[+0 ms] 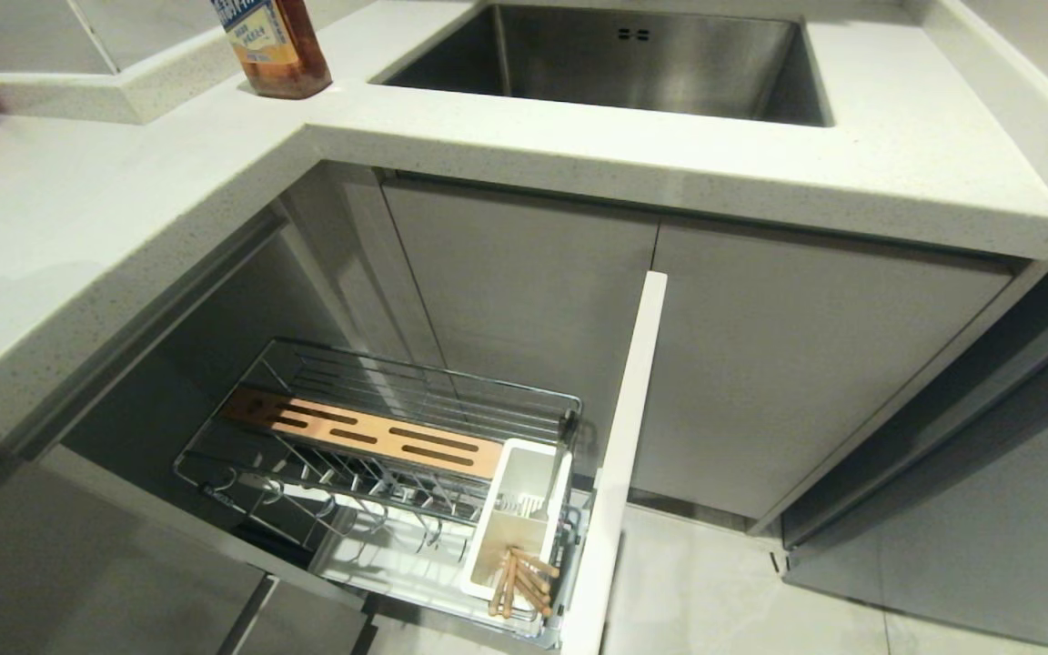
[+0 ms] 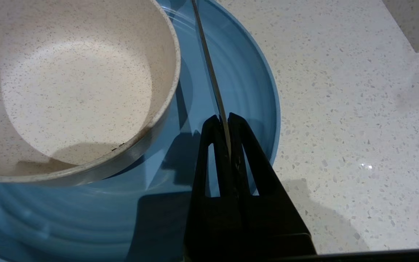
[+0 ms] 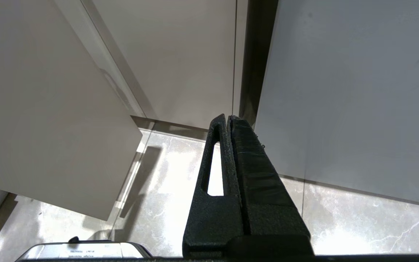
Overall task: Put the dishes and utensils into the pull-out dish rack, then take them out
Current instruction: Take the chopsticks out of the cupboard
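Currently the spoon (image 2: 209,69) handle is clamped in my left end effector (image 2: 224,120), long axis running straight ahead toward frame top, over the blue plate (image 2: 238,91) on the desk (image 2: 340,109). Right end effector (image 3: 228,120) closed, empty, parked.

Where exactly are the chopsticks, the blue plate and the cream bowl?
chopsticks (image 1: 517,582): head view, middle of the bundle.
blue plate (image 2: 246,91): left wrist view, ridged inner surface.
cream bowl (image 2: 75,91): left wrist view, inside bottom.
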Tool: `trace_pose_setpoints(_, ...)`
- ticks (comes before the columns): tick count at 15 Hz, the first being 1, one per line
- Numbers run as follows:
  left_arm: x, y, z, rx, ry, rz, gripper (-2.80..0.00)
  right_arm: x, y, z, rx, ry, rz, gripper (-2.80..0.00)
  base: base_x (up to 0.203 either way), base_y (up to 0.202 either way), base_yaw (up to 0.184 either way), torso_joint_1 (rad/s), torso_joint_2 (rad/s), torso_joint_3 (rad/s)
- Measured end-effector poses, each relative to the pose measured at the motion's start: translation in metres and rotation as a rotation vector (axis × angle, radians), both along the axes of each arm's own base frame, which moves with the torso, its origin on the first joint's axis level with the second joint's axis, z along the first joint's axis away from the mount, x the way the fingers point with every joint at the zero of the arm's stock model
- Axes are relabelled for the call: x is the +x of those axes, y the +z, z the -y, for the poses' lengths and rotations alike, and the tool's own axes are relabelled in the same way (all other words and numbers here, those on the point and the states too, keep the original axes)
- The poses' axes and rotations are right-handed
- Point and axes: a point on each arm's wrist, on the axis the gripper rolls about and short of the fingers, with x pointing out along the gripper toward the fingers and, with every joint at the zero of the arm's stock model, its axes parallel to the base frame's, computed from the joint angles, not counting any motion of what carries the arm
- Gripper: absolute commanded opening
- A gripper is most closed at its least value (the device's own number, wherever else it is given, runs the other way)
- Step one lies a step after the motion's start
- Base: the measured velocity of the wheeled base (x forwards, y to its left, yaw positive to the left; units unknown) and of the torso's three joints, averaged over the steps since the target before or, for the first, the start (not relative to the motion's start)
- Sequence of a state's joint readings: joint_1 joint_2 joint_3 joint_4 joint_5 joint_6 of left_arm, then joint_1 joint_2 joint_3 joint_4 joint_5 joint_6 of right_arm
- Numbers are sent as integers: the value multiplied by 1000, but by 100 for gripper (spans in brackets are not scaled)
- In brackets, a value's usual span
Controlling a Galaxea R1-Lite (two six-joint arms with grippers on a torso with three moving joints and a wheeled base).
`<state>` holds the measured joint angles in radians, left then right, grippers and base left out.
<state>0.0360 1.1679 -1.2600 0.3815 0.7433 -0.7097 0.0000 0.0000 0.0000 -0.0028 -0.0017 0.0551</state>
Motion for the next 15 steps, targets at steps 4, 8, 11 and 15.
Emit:
trace_pose_setpoints(4,0,0,0,-6,4,5,0,0,0,0,0,0,0,-280,0,0,0,0,0,0)
trace_pose_setpoints(8,-4,6,0,-2,1,28,0,0,0,0,0,0,0,-280,0,0,0,0,0,0)
trace_pose_setpoints(11,-9,20,1,34,-16,55,-280,0,0,0,0,0,0,-280,0,0,0,0,0,0)
trace_pose_setpoints(15,-28,69,6,111,-108,184,-280,0,0,0,0,0,0,-280,0,0,0,0,0,0)
